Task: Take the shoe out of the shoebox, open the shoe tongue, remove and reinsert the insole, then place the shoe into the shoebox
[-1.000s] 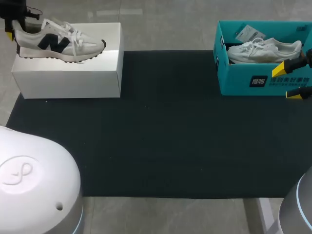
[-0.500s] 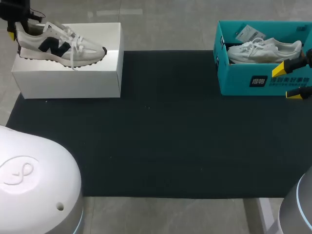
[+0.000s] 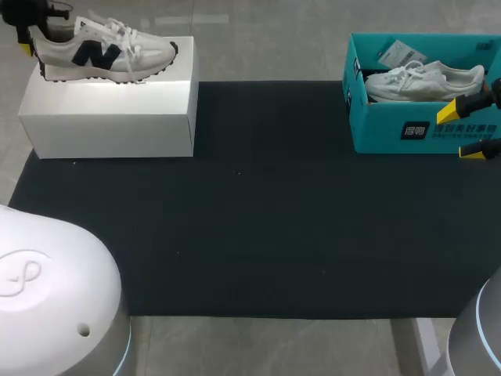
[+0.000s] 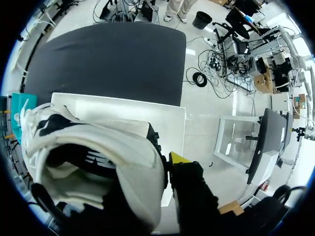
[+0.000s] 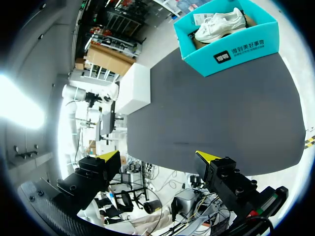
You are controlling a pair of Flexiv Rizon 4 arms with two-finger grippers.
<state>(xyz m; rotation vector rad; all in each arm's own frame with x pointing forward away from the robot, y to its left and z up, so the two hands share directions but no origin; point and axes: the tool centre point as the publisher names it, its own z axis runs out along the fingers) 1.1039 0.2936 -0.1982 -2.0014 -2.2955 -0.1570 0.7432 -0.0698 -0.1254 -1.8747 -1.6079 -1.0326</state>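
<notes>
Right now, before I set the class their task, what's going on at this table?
The left arm has its jaws shut on the heel of a white sneaker with a dark side marking, holding it over the white box. The right arm is beside the teal shoebox, jaws open and empty. A second white shoe lies inside that shoebox.

Left gripper (image 3: 33,37) apparently half behind shoe (image 3: 106,53) heel

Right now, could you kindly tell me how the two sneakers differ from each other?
The dark-marked sneaker is held at its heel by the left claw over the white box; the all-white sneaker lies in the teal shoebox, untouched. The dark-marked sneaker bears a dark side mark; the all-white sneaker is plain. Both are pale lace-ups.
</notes>
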